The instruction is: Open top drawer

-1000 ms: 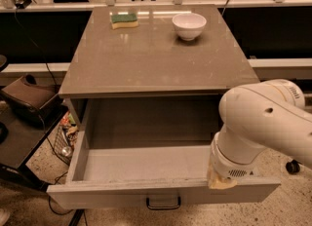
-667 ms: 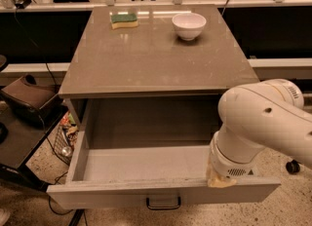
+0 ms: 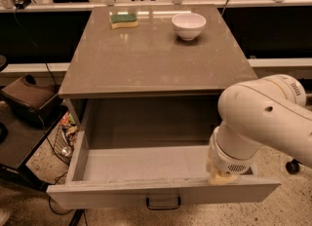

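Observation:
The top drawer [image 3: 117,193] stands pulled far out from under the grey tabletop [image 3: 156,64]. Its plain grey inside shows nothing in it. Its small black bar handle [image 3: 163,203] is at the middle of the front panel, near the lower edge of the view. My white arm [image 3: 263,118] reaches in from the right and hangs over the drawer's right front corner. My gripper [image 3: 222,177] sits at the end of the arm, right at the top edge of the drawer front, mostly hidden by the wrist.
A white bowl [image 3: 188,24] and a green and yellow sponge [image 3: 124,20] sit at the back of the tabletop. A brown bag [image 3: 29,101] on a dark stand and a wire basket [image 3: 66,141] are at the left. A caster [image 3: 292,166] is at the right.

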{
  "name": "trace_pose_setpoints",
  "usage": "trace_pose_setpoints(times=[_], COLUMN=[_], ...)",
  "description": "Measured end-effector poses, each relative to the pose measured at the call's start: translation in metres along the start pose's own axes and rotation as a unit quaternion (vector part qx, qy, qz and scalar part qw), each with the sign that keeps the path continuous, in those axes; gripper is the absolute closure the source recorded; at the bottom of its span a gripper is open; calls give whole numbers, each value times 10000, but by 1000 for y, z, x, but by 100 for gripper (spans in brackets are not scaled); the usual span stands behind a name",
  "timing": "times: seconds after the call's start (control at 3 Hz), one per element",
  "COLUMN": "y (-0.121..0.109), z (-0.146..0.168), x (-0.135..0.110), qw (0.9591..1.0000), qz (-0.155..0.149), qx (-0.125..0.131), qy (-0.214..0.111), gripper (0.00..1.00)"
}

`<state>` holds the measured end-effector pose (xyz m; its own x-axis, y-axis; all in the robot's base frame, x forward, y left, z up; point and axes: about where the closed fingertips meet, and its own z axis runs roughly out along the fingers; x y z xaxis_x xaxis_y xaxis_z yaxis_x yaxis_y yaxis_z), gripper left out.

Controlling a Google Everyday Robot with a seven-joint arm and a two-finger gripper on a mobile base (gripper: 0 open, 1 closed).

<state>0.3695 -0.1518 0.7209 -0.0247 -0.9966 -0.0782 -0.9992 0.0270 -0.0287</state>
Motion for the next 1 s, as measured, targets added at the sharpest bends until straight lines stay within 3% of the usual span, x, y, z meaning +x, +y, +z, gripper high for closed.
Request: trace_pose_setpoints(times=[0.33, 0.67, 1.0], y=[-31, -62, -70], z=[-17, -18, 17], x=[-1, -1, 2], qw=[9992, 9984, 9984], qz=[-209, -303, -269], qx=[338, 470, 250], qy=[104, -55, -424], gripper=[73, 96, 100])
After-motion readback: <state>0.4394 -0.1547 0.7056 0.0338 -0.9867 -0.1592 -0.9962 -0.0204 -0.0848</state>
